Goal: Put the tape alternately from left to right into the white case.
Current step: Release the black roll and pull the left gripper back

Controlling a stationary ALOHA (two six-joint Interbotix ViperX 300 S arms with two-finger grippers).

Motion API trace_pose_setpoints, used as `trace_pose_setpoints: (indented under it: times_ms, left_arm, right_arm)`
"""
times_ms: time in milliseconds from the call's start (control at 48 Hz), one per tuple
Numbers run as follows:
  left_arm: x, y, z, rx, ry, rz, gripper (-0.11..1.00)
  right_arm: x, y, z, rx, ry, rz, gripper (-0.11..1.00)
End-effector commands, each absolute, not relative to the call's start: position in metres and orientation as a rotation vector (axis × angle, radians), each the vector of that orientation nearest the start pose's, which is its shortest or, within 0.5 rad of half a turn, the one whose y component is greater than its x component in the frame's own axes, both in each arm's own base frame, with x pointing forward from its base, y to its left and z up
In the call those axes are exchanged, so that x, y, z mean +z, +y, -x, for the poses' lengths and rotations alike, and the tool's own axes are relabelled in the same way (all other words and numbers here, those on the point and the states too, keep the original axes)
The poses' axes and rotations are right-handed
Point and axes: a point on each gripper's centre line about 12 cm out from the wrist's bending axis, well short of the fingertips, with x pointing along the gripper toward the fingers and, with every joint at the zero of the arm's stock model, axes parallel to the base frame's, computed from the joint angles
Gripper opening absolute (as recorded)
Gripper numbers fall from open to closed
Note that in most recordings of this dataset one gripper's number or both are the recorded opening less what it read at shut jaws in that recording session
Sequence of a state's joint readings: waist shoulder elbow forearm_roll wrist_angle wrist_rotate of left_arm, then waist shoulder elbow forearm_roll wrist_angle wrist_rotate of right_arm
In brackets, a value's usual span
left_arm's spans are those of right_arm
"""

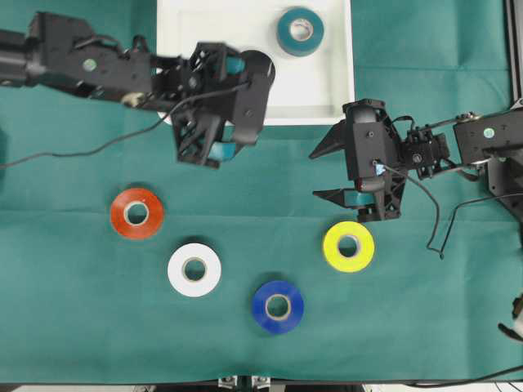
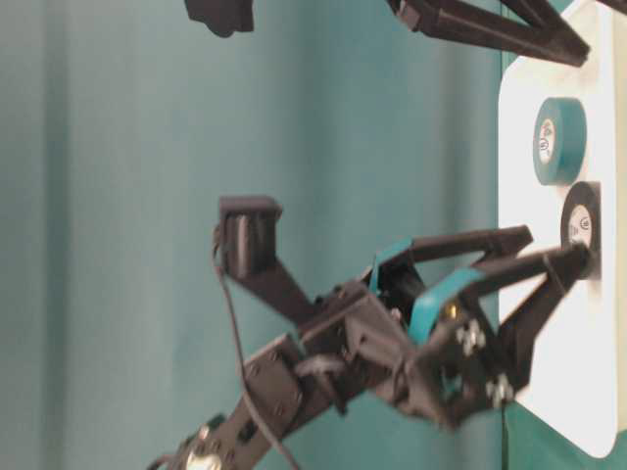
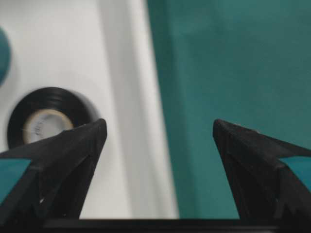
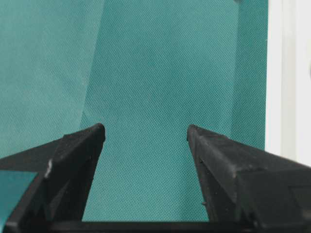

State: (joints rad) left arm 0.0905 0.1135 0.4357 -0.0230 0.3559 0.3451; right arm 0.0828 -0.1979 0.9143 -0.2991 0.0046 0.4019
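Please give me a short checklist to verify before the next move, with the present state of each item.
1. Left gripper open and holding nothing: ok.
2. Black roll lying in the white case, free of the jaws: ok.
3. Teal roll also in the case: ok.
4. Right gripper open and empty, over bare cloth: ok.
5. Yellow roll lies flat near the right gripper, unobstructed: ok.
6. Red roll, white roll and blue roll on the cloth, apart from each other: ok.
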Motion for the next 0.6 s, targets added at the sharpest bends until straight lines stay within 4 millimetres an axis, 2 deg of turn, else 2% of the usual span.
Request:
trace_pose_setpoints:
  times_ms: [0,229,584]
  left_arm:
    - [0.189,0.024,-0.417,-0.087,0.855,-0.267,0.66]
    - [0.185,-0.001,-0.408,-0.120,0.867,-0.234,0.65]
    - [0.175,-0.028,-0.398,-0.139,0.896,-0.168,0.65]
  right_arm:
    - [0.163,0.027,-0.316,0.047,0.701,-0.070,0.76]
    - [0.164,0.027,-0.317,0.045,0.700,-0.071,0.76]
    - [0.164,0.027,-0.317,0.047,0.700,-0.069,0.76]
